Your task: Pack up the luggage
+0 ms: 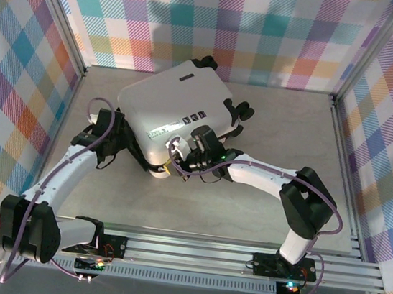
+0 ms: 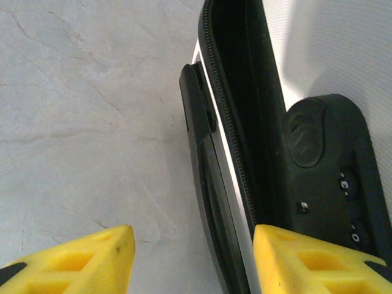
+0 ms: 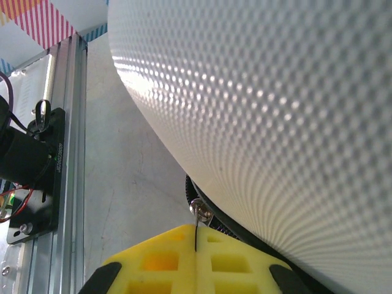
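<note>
The white luggage (image 1: pixel 176 108) lies flat on the table (image 1: pixel 277 143); the left gripper (image 2: pixel 191 237) sits at the luggage's left edge, its 2 fingers apart, holding nothing; the right gripper (image 3: pixel 196 236), at the luggage's near edge, pinches the zipper pull (image 3: pixel 199 209) tight.

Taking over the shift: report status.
Left gripper open astride case edge. Right gripper shut on zipper pull. Case flat on table, lid down. No obstruction seen.
</note>
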Controlling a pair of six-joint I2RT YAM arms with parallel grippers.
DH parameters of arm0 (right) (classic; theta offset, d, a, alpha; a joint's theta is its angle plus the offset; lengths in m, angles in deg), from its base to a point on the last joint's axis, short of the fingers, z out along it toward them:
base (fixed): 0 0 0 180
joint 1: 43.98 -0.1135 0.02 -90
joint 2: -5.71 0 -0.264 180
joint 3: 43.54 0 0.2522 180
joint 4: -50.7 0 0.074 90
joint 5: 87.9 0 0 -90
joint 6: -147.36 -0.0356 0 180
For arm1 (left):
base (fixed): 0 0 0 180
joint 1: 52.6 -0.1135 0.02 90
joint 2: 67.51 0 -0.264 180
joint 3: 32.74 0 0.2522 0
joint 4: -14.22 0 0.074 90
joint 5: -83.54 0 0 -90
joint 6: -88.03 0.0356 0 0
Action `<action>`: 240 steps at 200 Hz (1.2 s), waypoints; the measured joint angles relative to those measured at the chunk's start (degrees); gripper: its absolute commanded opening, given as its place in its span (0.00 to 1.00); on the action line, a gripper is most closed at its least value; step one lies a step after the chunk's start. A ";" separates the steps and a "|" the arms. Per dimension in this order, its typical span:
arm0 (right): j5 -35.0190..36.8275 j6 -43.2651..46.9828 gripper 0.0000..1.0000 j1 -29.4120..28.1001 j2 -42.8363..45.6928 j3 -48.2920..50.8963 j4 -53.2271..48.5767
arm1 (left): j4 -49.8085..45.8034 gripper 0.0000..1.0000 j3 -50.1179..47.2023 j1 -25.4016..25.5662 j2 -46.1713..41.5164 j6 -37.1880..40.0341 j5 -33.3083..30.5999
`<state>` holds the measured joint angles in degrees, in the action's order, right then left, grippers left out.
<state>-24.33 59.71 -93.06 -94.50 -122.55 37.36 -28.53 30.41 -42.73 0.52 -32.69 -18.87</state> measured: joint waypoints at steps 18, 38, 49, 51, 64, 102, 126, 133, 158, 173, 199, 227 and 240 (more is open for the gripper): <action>0.50 -0.52 0.00 0.90 1.03 0.98 -0.07 | 0.00 0.53 -1.27 2.75 -0.02 -0.81 -1.03; 1.16 -1.42 0.00 2.51 2.58 2.32 -0.59 | 0.42 0.53 -3.93 7.02 0.17 -2.34 -0.48; 1.46 -1.86 0.00 3.56 3.48 3.28 -0.87 | 0.61 0.53 -5.05 9.97 0.83 -3.17 0.20; 1.53 -1.95 0.00 3.82 3.72 3.48 -0.96 | 0.66 0.53 -5.14 10.56 1.03 -3.34 0.44; 1.99 -2.29 0.00 5.29 4.90 4.35 -1.81 | 0.90 0.53 -5.31 13.81 2.64 -4.44 1.03; 3.61 -3.26 0.00 10.25 8.76 6.12 -5.99 | 2.86 0.52 -2.08 21.22 9.77 -7.45 -0.39; 6.36 -3.39 0.00 12.66 12.28 8.37 -7.72 | 5.84 0.53 1.07 24.11 14.80 -8.09 -0.44; 6.88 -3.56 0.00 13.18 12.87 8.90 -7.85 | 6.78 0.53 1.53 24.50 15.85 -8.15 -0.15; 7.85 -4.55 0.00 13.57 14.27 11.10 -6.80 | 8.46 0.53 1.95 24.26 17.53 -8.33 0.52; 8.07 -5.07 0.00 13.49 14.99 12.46 -5.75 | 9.03 0.54 1.66 23.08 17.20 -8.46 1.73; 8.28 -6.08 0.00 13.49 15.82 14.29 -3.91 | 10.45 0.55 -0.52 19.06 14.01 -8.76 3.96; 8.68 -7.13 0.00 13.27 16.65 16.02 -2.12 | 12.37 0.55 -3.10 14.27 9.20 -9.25 6.29; 9.01 -7.61 0.00 13.00 16.81 16.61 -1.31 | 14.08 0.56 -3.85 12.68 8.26 -9.73 7.80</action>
<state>-15.33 52.11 -80.05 -77.69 -105.94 36.05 -14.46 26.56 -30.05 8.78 -42.41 -11.06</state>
